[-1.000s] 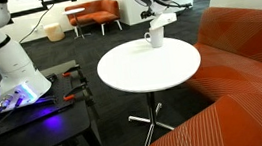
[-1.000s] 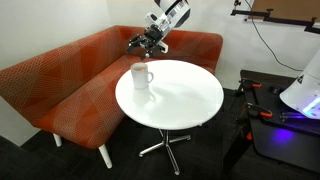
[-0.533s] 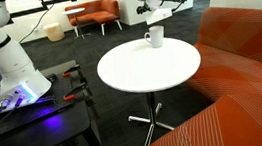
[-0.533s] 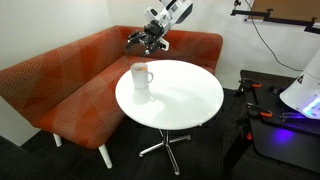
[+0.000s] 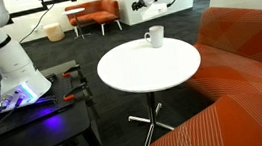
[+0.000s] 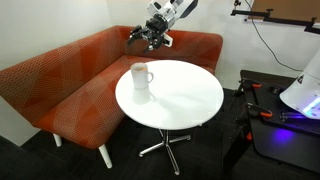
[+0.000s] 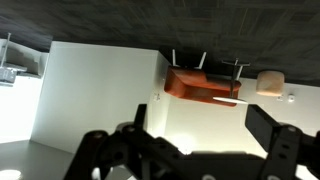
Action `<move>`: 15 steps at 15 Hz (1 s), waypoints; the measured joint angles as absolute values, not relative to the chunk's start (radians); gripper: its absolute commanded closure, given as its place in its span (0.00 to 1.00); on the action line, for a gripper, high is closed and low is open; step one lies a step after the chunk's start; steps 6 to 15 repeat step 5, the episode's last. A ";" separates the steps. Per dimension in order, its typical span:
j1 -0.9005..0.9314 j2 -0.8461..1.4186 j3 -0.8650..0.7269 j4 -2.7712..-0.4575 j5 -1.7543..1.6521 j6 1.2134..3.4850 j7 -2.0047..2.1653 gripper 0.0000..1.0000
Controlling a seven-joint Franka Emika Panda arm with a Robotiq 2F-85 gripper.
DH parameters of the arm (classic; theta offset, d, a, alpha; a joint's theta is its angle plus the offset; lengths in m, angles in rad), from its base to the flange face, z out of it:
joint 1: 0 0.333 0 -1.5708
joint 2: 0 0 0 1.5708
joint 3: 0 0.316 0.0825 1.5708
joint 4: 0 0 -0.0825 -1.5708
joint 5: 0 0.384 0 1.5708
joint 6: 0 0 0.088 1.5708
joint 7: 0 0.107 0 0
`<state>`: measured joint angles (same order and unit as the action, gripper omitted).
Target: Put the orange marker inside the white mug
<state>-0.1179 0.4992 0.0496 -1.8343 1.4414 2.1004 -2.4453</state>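
Exterior view: the white mug (image 6: 141, 76) stands well below the fingers (image 6: 134, 37)

The white mug (image 6: 142, 76) looks glazed, the table (image 6: 185, 97) smooth (metal legs (image 6: 154, 149)), the sofa (image 6: 60, 85) woven cloth.

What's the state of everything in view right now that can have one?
Gripper: open, holding nothing, raised well above the table.
White mug: upright on the round white table, near its edge; its inside can be seen only in part.
Orange marker: not visible in any view; cannot tell whether it is in the mug.
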 measured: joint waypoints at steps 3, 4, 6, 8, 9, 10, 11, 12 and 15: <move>-0.117 0.500 0.048 -1.837 1.441 2.100 -2.445 0.00; -0.117 0.502 0.048 -1.837 1.441 2.100 -2.445 0.00; -0.117 0.504 0.047 -1.837 1.441 2.100 -2.445 0.00; -0.117 0.504 0.047 -1.837 1.441 2.100 -2.445 0.00; -0.117 0.504 0.047 -1.837 1.441 2.100 -2.445 0.00; -0.117 0.504 0.047 -1.837 1.441 2.100 -2.445 0.00; -0.117 0.504 0.047 -1.837 1.441 2.100 -2.445 0.00; -0.117 0.504 0.047 -1.837 1.441 2.100 -2.445 0.00; -0.117 0.504 0.047 -1.837 1.441 2.100 -2.445 0.00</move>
